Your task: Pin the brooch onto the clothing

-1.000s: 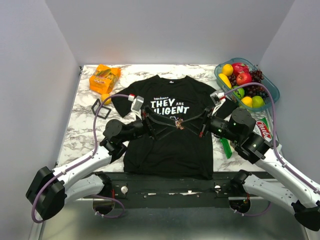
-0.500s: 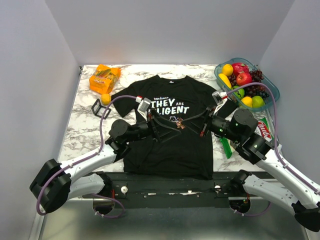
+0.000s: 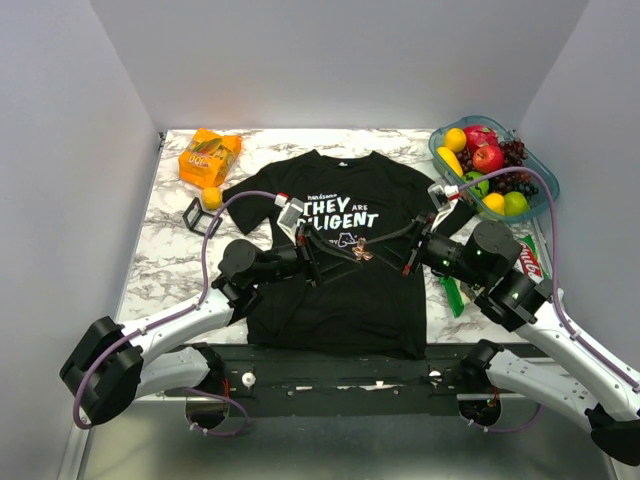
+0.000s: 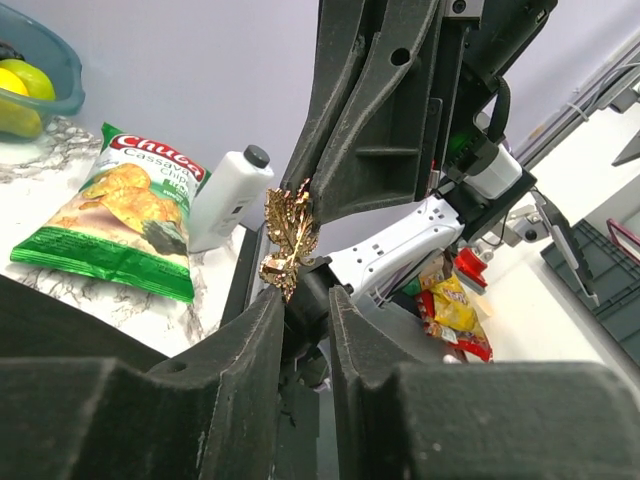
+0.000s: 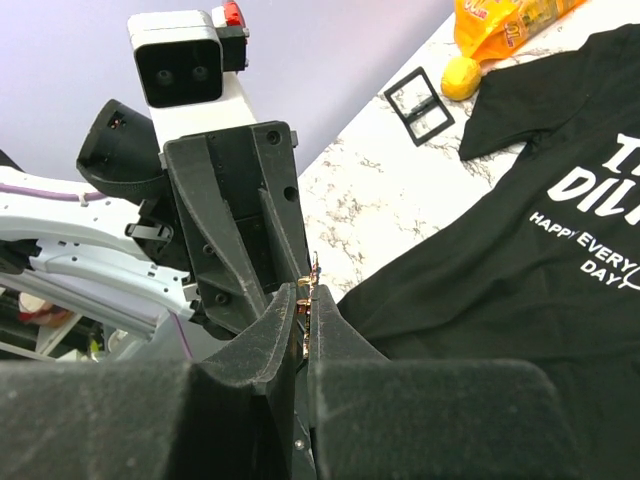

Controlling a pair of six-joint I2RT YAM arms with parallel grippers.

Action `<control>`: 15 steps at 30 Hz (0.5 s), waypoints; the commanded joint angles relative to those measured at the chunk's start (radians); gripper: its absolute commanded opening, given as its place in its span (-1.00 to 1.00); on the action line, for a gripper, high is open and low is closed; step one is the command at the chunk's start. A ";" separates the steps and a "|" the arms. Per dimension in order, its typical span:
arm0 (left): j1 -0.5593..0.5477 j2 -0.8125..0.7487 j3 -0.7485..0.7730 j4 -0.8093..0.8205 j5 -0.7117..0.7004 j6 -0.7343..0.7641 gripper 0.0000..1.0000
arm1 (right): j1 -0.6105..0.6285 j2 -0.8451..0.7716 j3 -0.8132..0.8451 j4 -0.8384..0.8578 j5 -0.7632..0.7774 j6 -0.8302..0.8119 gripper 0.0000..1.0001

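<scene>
Gold-brown brooch [image 4: 290, 240] sits pinched by your right gripper [image 5: 305, 296], over the T-shirt [image 3: 340, 300] just below its print; your left gripper [image 4: 305, 300] stands part open at its lower edge, not gripping it; pinning looks not yet done.

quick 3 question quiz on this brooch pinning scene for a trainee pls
1. True or false: the brooch is already pinned to the T-shirt.
2. The fruit bowl sits: A far right, B far left, C on the shirt.
3. Fill in: the right claw is shut on the ___.
Key: 1 false; 2 A; 3 brooch.
</scene>
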 commanded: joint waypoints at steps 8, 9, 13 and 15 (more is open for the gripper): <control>-0.015 0.029 0.014 0.076 -0.013 -0.016 -0.36 | 0.002 -0.019 -0.002 0.026 -0.001 0.012 -0.99; -0.014 0.031 0.013 0.092 -0.015 -0.018 -0.36 | 0.002 -0.019 -0.002 0.026 -0.003 0.014 -0.99; -0.015 0.050 0.013 0.135 -0.030 -0.039 -0.36 | 0.002 -0.020 -0.006 0.024 -0.004 0.016 -0.99; -0.014 0.055 0.013 0.173 -0.030 -0.061 -0.36 | 0.002 -0.020 -0.009 0.026 -0.003 0.016 -0.99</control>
